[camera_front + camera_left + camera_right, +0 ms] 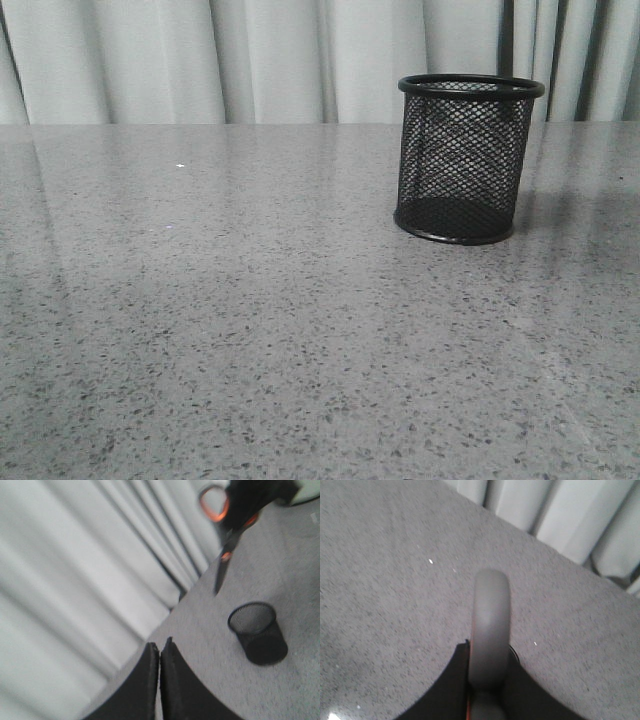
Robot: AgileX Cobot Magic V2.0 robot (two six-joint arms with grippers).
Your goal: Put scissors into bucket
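- Front view shows the bucket (468,160) upright on the grey speckled bench (250,330), toward its far right edge, near the curtain (250,60).
- Left gripper (160,652) hangs with its fingers pressed together, holding nothing.
- Right gripper (487,680) clamps the scissors (230,530) by the grey handle loop.
- Left wrist view shows the scissors in the air above the bench, blades pointing down, clear of the bucket (257,632).

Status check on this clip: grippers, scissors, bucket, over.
Left gripper shut, empty. Right gripper shut on scissors, held in the air, blades down. Bucket upright on table, nothing in the way.
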